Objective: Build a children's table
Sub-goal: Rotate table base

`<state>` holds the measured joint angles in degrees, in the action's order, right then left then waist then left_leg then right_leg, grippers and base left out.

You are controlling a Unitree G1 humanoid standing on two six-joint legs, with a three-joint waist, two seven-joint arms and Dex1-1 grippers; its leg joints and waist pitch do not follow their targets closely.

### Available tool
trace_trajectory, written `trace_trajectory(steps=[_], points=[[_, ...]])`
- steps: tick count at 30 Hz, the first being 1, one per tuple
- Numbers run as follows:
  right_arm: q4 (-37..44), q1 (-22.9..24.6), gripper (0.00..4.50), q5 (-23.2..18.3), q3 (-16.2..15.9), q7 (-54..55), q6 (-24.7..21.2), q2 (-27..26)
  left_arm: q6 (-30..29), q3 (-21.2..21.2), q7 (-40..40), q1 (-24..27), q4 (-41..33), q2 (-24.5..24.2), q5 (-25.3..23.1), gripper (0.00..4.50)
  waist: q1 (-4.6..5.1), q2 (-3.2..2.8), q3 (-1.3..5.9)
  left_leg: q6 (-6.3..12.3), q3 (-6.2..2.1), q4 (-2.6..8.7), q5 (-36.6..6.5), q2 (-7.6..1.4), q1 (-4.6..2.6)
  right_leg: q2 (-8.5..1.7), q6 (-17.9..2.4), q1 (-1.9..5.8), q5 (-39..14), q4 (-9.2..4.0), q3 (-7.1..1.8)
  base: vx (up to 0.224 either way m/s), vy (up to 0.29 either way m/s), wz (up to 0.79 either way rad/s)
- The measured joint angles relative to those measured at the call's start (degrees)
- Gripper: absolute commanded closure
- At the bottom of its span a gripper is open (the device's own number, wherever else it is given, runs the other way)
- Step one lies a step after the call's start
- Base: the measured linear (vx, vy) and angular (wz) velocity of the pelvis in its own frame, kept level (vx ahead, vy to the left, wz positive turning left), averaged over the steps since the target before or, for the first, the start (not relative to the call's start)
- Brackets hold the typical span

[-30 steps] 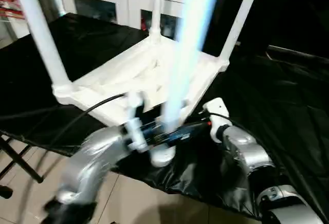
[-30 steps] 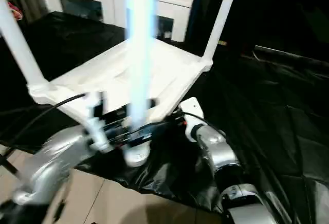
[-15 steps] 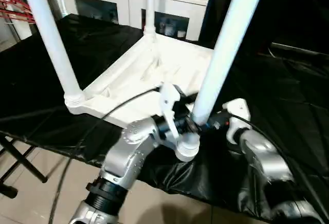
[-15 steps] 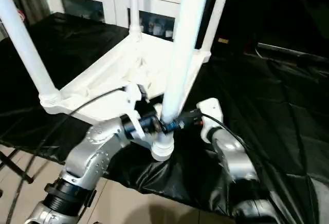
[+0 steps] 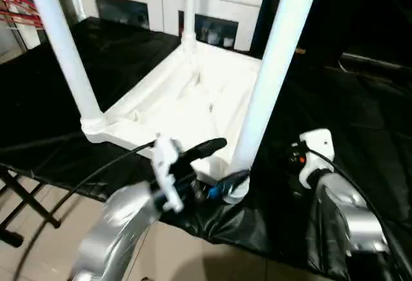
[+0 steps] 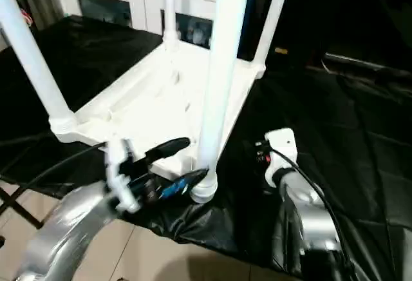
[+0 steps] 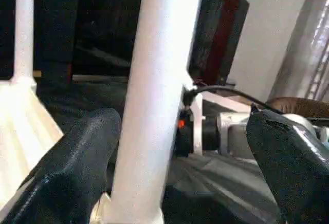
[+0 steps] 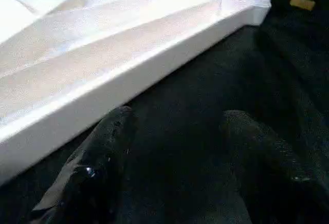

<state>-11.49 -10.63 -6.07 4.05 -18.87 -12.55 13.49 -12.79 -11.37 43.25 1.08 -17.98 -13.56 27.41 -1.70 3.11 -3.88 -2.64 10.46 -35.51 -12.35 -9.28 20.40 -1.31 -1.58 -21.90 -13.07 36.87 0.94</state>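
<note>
The children's table (image 5: pixel 187 100) lies top-down on the black-covered bench (image 5: pixel 360 120), its legs rising as upright obstructions. The near leg (image 5: pixel 264 94) stands between the spread fingers of the left claw (image 7: pixel 175 157), with gaps either side. The right claw (image 8: pixel 175 157), fingers apart, sits over bare cloth beside the top's edge, nothing between them. The bench to the right is unobstructed.

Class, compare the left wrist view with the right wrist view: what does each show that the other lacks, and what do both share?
Left wrist view alone: an upright white leg between the open left gripper fingers, with the right arm's wrist beyond. Right wrist view alone: the table top's ribbed underside and its long edge, with the open right gripper above black cloth. Both share white table parts and that cloth.
</note>
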Motion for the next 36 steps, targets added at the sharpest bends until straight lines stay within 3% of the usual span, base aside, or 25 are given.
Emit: trace_trajectory(steps=[4, 8, 11, 12, 13, 15, 16, 18, 19, 20, 21, 22, 23, 24, 25, 26, 27, 28, 30, 31, 33, 34, 36], points=[[4.5, 3.34, 1.49, -0.33, 0.25, 1.19, -1.57, 0.05, -0.24, 4.87, -5.51, 4.94, -1.05, 0.3, -0.96, 0.02, 0.36, -1.21, 0.07, -0.01, -0.04, 0.02, 0.0, -0.01, 0.03, 0.04, 0.18, -0.04, -0.09, -0.02, 0.01, 0.0, 0.0, 0.0], [13.3, 9.25, 1.49, -1.63, 1.07, 1.84, -4.02, -1.56, 0.7, 12.44, -18.24, 7.46, -1.02, 2.83, -8.16, 0.02, 1.23, -2.08, 0.05, -0.01, -0.15, 0.05, -0.01, -0.01, 0.07, 0.09, 0.43, -0.03, -0.25, -0.02, 0.03, 0.0, 0.0, 0.0], [16.39, 10.42, 1.49, -2.92, 1.13, 2.97, -5.78, -3.1, 0.29, 15.54, -24.91, 4.33, -0.45, 3.28, -10.57, 0.02, 1.6, -2.12, 0.03, -0.01, -0.2, 0.05, -0.01, 0.02, 0.1, 0.1, 0.43, -0.04, -0.24, -0.05, 0.02, 0.0, 0.0, 0.0], [16.66, 10.15, 1.49, -3.02, 1.17, 3.86, -5.95, -3.81, 0.33, 15.69, -26.8, 2.43, 0.29, 3.34, -11.84, 0.02, 1.53, -2.27, 0.07, -0.07, 0.46, -0.27, -0.07, -0.42, -0.1, 0.76, 0.54, -0.51, -0.19, -0.33, -0.63, -0.07, -0.001, -0.1], [16.87, 9.26, 1.49, -3.11, 0.98, 4.55, -6.01, -4.87, 0.43, 16.04, -28.69, 0.8, 0.94, 3.29, -13.29, 0.02, 1.23, -2.46, 0.17, -0.15, 1.17, -0.77, -0.51, -0.86, -0.18, 1.69, 0.68, -0.76, -0.11, -0.24, -2.24, -0.057, 0.032, -0.41], [16.99, 8.64, 1.49, -3.12, 1.07, 6.16, -6.19, -5.68, 0.59, 15.9, -31.35, -2.19, 3.15, 3.4, -15.55, 0.02, 0.85, -2.75, 0.44, 0.12, 1.11, -1.3, -1.19, -0.31, -0.18, 2.53, 1.28, -0.91, 0.27, -0.1, -4.67, -0.007, 0.055, -0.5], [17.07, 8.65, 1.49, -3.12, 1.31, 7.09, -6.87, -5.94, 0.61, 15.84, -32.26, -4.06, 5.01, 3.47, -16.64, 0.02, 0.46, -2.94, 0.54, 0.5, 0.71, -2.13, -1.9, 0.42, -0.04, 3.06, 1.79, -0.96, 0.68, -0.11, -6.58, 0.038, 0.128, -0.54], [17.11, 8.85, 1.49, -3.15, 2.13, 7.86, -7.54, -6.06, 0.64, 15.13, -32.54, -5.4, 6.1, 4.03, -17.62, 0.02, -0.13, -3.35, 0.79, 2.41, -2.26, -5.35, -3.23, 2.31, 0.31, 4.21, 2.94, -0.87, 1.16, -0.23, -10.64, 0.026, 0.165, -0.58], [17.2, 8.85, 1.49, -3.14, 2.64, 8.28, -8.01, -6.04, 0.57, 14.81, -32.57, -6.12, 6.63, 4.7, -17.68, 0.02, -0.36, -3.55, 0.91, 2.5, -4.63, -8.13, -3.29, 3.82, 1.41, 4.28, 4.2, -0.75, 1.57, -0.77, -12.99, 0.004, 0.261, -0.69], [17.46, 8.85, 1.49, -3.13, 2.82, 8.47, -8.22, -6.01, 0.42, 14.48, -32.84, -6.38, 6.7, 4.69, -18.32, 0.02, -0.39, -3.74, 1.03, 2.49, -5.95, -8.62, -3.28, 4.54, 1.87, 4.29, 5.15, -0.57, 2.16, -1.64, -14.73, 0.004, 0.261, -0.69], [17.68, 8.83, 1.49, -3.13, 3.01, 8.61, -8.26, -6.01, 0.39, 14.15, -33.24, -6.74, 6.96, 4.41, -19.3, 0.02, -0.19, -4.46, 1.29, 2.33, -6.99, -5.91, -3.21, 4.49, 1.41, 4.72, 6.18, -0.39, 2.77, -2.71, -15.95, -0.027, 0.311, -0.67], [17.86, 8.78, 1.49, -3.12, 3.2, 8.79, -8.37, -6.35, 0.36, 14.05, -33.74, -7.6, 7.28, 3.67, -20.06, 0.02, 0.31, -4.99, 1.17, 0.73, -6.7, -4.36, -4.24, 4.47, 0.58, 4.63, 7.02, -0.72, 3.18, -3.54, -16.35, -0.051, 0.334, -0.61], [17.8, 8.76, 1.49, -3.11, 2.84, 9.0, -8.55, -6.75, 0.37, 14.09, -34.34, -7.72, 7.67, 3.06, -21.0, 0.02, 1.29, -4.96, 1.17, 1.93, -5.21, -4.24, -4.47, 4.53, 0.41, 3.09, 5.06, -1.42, 2.03, -2.73, -14.05, -0.051, 0.334, -0.61], [17.82, 8.64, 1.49, -3.12, 2.12, 9.05, -8.61, -7.15, 0.3, 14.28, -35.1, -7.69, 8.28, 3.03, -21.58, 0.02, 1.97, -5.62, 1.14, 2.3, -4.22, -4.22, -4.54, 4.46, 0.45, 1.51, 2.91, -1.84, 0.7, -0.7, -9.49, -0.065, 0.327, -0.52], [17.81, 8.65, 1.49, -3.09, 2.13, 9.23, -8.73, -7.08, 0.27, 14.57, -35.87, -7.73, 8.93, 3.12, -21.89, 0.02, 2.78, -6.32, 1.31, 2.4, -3.23, -4.0, -4.56, 4.04, 0.35, 0.27, 2.05, -2.06, 0.19, 1.55, -4.33, -0.055, 0.273, -0.4], [17.8, 8.56, 1.49, -3.09, 2.28, 9.38, -8.86, -6.6, 0.27, 14.79, -36.3, -7.69, 9.02, 3.63, -21.94, 0.02, 2.96, -6.94, 1.81, 2.29, -2.11, -3.69, -4.49, 3.04, 0.62, 0.09, 1.99, -1.97, 0.1, 2.8, -1.36, -0.055, 0.273, -0.4], [17.78, 8.27, 1.49, -3.08, 2.24, 9.06, -9.17, -5.87, 0.06, 15.07, -36.74, -7.73, 8.82, 4.34, -21.72, 0.02, 3.14, -7.19, 2.03, 2.7, -2.19, -3.04, -3.94, 2.97, 0.79, 0.19, 1.96, -1.27, 0.09, 3.71, 1.07, -0.049, 0.216, -0.28], [17.61, 8.09, 1.49, -3.06, 2.25, 8.48, -9.31, -5.17, -0.54, 15.35, -37.19, -7.72, 8.52, 4.97, -21.32, 0.02, 3.63, -7.12, 2.36, 3.34, -2.2, -1.77, -2.9, 3.27, 1.02, 0.13, 1.92, 0.03, 0.04, 3.65, 2.85, -0.041, 0.157, -0.18], [17.36, 7.15, 1.49, -3.07, 1.97, 7.76, -9.39, -4.97, -0.92, 15.36, -37.86, -6.83, 8.2, 5.32, -21.55, 0.02, 4.39, -6.35, 2.74, 3.99, -2.22, -0.31, -1.63, 4.17, 1.35, -0.06, 2.45, 2.01, -0.57, 1.84, 2.95, -0.043, 0.111, -0.18], [17.08, 6.38, 1.49, -3.05, 1.34, 6.98, -9.4, -4.72, -0.93, 15.06, -37.99, -5.72, 7.79, 5.19, -22.28, 0.02, 4.64, -5.47, 2.91, 3.73, -2.53, 0.07, -1.15, 5.12, 1.76, -0.8, 2.41, 3.39, -2.37, -2.08, 2.05, -0.061, -0.04, -0.34], [16.67, 6.23, 1.49, -3.05, 1.14, 6.06, -9.42, -3.59, -0.9, 14.39, -38.42, -4.77, 7.66, 5.44, -23.26, 0.02, 4.3, -5.03, 2.77, 3.29, -3.1, 0.07, -0.75, 5.42, 2.23, -1.4, 2.81, 2.99, -2.38, -1.68, 1.95, -0.08, -0.064, -0.29], [15.8, 6.24, 1.49, -3.06, 1.33, 5.74, -9.44, -2.88, -0.67, 13.3, -38.73, -3.97, 7.3, 6.0, -23.95, 0.02, 4.24, -4.61, 2.59, 3.54, -3.05, 0.07, -0.58, 5.32, 2.22, -1.4, 2.65, 2.94, -2.32, -1.42, 1.98, -0.118, -0.057, -0.11], [15.32, 6.13, 1.49, -3.1, 1.69, 5.24, -9.48, -2.35, -0.5, 12.21, -38.96, -2.99, 6.41, 6.62, -24.36, 0.02, 3.98, -4.34, 2.25, 3.93, -3.04, 0.02, -0.5, 4.89, 2.05, -1.47, 1.87, 3.0, -2.21, -1.54, 2.58, -0.104, -0.039, -0.11]])
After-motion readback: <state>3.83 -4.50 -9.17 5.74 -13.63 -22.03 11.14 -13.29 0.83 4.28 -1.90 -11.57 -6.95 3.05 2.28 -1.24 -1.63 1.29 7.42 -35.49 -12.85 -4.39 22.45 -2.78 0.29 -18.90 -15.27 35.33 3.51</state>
